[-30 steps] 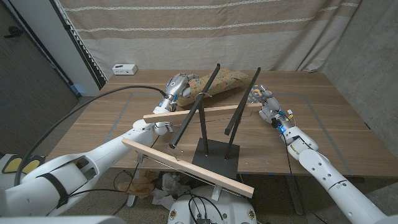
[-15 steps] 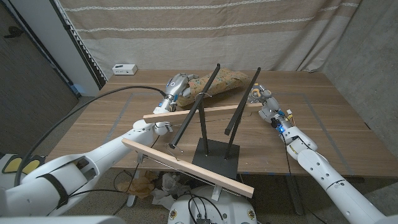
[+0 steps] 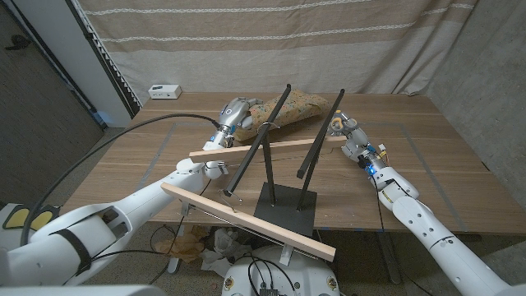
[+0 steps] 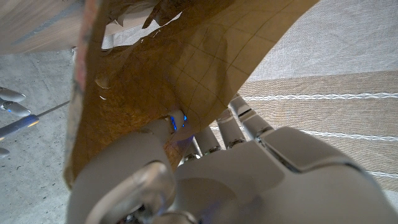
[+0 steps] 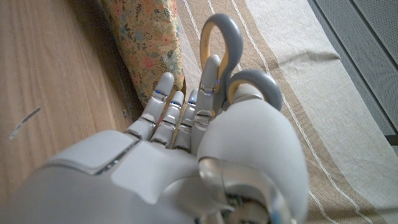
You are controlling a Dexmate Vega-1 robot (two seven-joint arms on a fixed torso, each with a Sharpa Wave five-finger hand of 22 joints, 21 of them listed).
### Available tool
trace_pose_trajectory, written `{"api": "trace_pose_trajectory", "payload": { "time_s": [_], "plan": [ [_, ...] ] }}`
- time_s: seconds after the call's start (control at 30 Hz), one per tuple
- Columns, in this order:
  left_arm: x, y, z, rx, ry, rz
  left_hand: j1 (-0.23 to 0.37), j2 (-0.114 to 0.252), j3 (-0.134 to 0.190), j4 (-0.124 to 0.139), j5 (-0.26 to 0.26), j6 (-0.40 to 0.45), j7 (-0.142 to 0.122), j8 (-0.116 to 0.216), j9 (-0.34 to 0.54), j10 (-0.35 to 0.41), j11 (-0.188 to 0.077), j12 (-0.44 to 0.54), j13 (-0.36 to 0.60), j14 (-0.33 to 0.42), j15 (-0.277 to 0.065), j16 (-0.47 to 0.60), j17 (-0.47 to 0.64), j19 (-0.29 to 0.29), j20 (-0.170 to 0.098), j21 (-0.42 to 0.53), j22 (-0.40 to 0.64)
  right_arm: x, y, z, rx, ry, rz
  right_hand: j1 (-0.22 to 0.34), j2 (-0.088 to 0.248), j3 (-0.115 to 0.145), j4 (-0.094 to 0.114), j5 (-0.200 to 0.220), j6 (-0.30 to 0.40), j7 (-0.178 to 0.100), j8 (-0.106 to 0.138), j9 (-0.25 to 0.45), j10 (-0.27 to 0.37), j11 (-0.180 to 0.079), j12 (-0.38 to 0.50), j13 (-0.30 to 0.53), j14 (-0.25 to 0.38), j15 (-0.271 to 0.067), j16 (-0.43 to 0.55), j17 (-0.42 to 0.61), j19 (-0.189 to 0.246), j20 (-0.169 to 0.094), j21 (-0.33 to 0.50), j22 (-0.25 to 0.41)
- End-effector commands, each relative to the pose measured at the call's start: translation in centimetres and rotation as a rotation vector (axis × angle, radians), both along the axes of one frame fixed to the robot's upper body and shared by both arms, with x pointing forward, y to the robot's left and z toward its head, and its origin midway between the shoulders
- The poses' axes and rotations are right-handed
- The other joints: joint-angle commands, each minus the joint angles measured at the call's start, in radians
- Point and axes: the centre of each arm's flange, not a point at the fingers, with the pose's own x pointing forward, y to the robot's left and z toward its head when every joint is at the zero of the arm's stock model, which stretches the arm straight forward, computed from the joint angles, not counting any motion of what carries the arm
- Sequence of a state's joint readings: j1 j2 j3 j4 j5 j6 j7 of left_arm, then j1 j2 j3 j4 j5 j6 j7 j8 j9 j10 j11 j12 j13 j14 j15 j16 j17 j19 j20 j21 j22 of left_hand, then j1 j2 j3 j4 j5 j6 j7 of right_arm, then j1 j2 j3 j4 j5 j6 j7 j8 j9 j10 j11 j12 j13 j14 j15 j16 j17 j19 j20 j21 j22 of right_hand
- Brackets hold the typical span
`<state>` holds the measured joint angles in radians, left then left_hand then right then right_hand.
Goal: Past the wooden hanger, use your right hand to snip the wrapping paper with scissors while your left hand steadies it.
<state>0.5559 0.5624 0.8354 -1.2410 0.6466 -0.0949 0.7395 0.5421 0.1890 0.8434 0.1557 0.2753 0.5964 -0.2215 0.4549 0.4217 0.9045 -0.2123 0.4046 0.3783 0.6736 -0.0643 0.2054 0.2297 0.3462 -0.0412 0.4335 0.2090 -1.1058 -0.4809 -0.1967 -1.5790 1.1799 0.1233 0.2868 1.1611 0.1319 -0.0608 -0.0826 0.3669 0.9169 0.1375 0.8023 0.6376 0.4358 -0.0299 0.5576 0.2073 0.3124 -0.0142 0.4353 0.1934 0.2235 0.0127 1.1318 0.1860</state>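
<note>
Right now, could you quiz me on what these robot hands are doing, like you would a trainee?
1. True or false: the right hand holds scissors with grey loop handles.
2. What does the left hand grip? A) wooden hanger B) wrapping paper C) white box
3. Fill in: the wrapping paper lies on the far side of the wooden ____.

Key: 1 true; 2 B; 3 hanger.
</note>
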Motion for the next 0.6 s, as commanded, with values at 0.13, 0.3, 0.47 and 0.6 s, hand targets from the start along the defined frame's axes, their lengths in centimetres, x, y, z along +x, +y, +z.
{"api": "trace_pose_trajectory", "payload": {
  "time_s": [0.13,0.3,0.47,0.6],
  "plan": [
    [0.08,-0.14,-0.14,0.001,0.006,-0.003,0.009,0.0,0.0,-0.006,0.003,0.012,0.002,0.007,0.001,0.01,-0.004,0.002,0.003,0.011,-0.167,-0.004,0.005,-0.007,-0.061,0.008,0.003,0.11,-0.28,0.06,0.004,-0.023,-0.005,0.066,0.024,0.05,-0.049,-0.004,-0.204,-0.164,0.082,0.196,0.013,-0.009,-0.012,0.008,-0.001,-0.006,-0.002,0.007,0.004,-0.006,0.013,0.0],
    [0.02,-0.1,-0.22,-0.001,0.008,0.001,0.009,0.0,0.0,-0.006,0.003,0.013,0.002,0.006,-0.001,0.01,-0.004,0.001,0.003,0.012,-0.168,-0.004,0.005,-0.007,-0.061,0.009,0.003,0.24,-0.32,0.0,0.005,-0.024,-0.003,0.09,0.028,0.065,-0.056,-0.012,-0.234,-0.162,0.121,0.258,0.012,-0.012,-0.018,0.009,-0.006,-0.008,-0.002,0.012,0.004,-0.009,0.015,-0.003],
    [-0.04,-0.11,-0.35,-0.002,0.01,0.001,0.01,0.0,0.0,-0.006,0.003,0.014,0.002,0.006,-0.002,0.009,-0.003,0.001,0.003,0.012,-0.168,-0.004,0.005,-0.007,-0.061,0.01,0.003,0.39,-0.34,0.0,-0.003,-0.037,0.002,0.14,0.035,0.099,-0.069,-0.027,-0.297,-0.177,0.178,0.362,0.001,-0.015,-0.033,0.01,-0.015,-0.007,-0.006,0.018,-0.001,-0.012,0.013,-0.007],
    [-0.06,-0.13,-0.38,-0.002,0.009,0.003,0.01,0.0,0.0,-0.006,0.003,0.015,0.002,0.006,-0.003,0.01,-0.003,0.001,0.004,0.012,-0.168,-0.004,0.005,-0.007,-0.061,0.01,0.003,0.55,-0.31,0.01,-0.006,-0.042,0.011,0.174,0.035,0.123,-0.077,-0.036,-0.317,-0.185,0.21,0.416,0.001,-0.017,-0.039,0.011,-0.016,-0.008,-0.018,0.015,-0.005,-0.012,0.011,-0.008]
  ]
}}
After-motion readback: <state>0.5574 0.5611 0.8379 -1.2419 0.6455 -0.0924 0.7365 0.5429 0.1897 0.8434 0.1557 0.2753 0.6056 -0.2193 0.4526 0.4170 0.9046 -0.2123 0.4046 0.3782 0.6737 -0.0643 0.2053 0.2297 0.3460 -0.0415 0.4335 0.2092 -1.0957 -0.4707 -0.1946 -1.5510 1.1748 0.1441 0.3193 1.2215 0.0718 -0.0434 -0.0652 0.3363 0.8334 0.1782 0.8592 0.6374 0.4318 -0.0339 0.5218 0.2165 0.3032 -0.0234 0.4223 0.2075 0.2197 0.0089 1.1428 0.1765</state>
